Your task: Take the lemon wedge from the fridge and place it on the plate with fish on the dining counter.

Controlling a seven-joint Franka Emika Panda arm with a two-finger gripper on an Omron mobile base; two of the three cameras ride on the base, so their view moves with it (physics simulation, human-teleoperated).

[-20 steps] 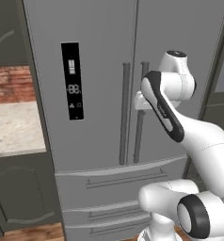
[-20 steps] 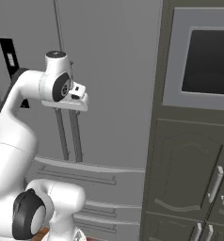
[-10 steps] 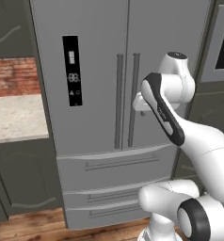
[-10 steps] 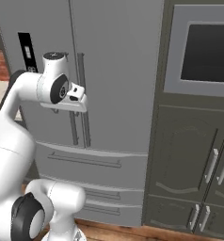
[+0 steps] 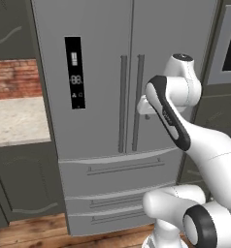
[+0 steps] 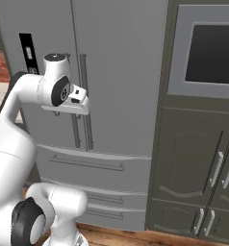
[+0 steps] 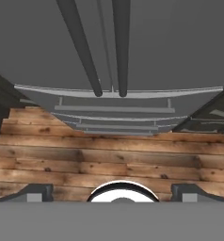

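Note:
The grey fridge [image 5: 98, 58] stands straight ahead with both doors shut. Its two long bar handles [image 5: 130, 101] meet at the middle and a black display panel [image 5: 74, 72] sits on the left door. The lemon wedge is hidden. The plate with fish and the dining counter are out of view. My hand [image 6: 70, 106] hovers just in front of the handles, pointing down. In the hand view my gripper [image 7: 113, 192] is open and empty, its fingertips [image 7: 36, 191] far apart above the wood floor, with the fridge's drawers [image 7: 114, 110] beyond.
A built-in wall oven [image 6: 210, 48] stands right of the fridge [image 6: 121, 72], with dark cabinet doors [image 6: 193, 158] below it. Left of the fridge are a beige stone counter top [image 5: 15, 118] and a brick wall [image 5: 15, 77]. The wood floor [image 7: 109, 155] lies below.
The whole picture has shifted a little, mostly in the first half second, so the base has moved before the fridge. The arm keeps its pose and the gripper stays open.

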